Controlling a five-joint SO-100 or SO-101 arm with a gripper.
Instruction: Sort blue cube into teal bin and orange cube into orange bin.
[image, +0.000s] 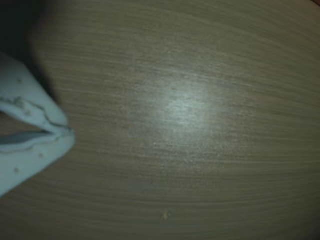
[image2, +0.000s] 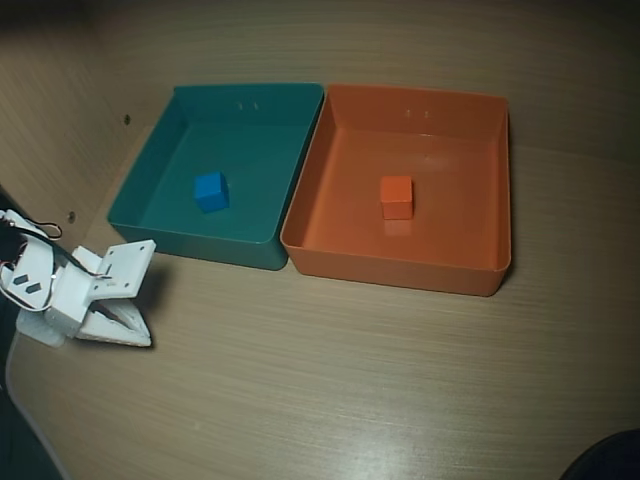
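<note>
In the overhead view the blue cube (image2: 211, 191) lies inside the teal bin (image2: 190, 244), left of its middle. The orange cube (image2: 396, 197) rests inside the orange bin (image2: 400, 270) beside it. My white gripper (image2: 143, 335) sits low over the table at the far left, in front of the teal bin and apart from both cubes. The wrist view shows its fingertips (image: 69, 133) meeting at the left edge with nothing between them, over bare wood. Neither bin nor cube appears in the wrist view.
The two bins stand side by side, walls touching, at the back of the wooden table (image2: 350, 390). A dark object (image2: 605, 460) intrudes at the bottom right corner. The table's rounded edge curves at the bottom left.
</note>
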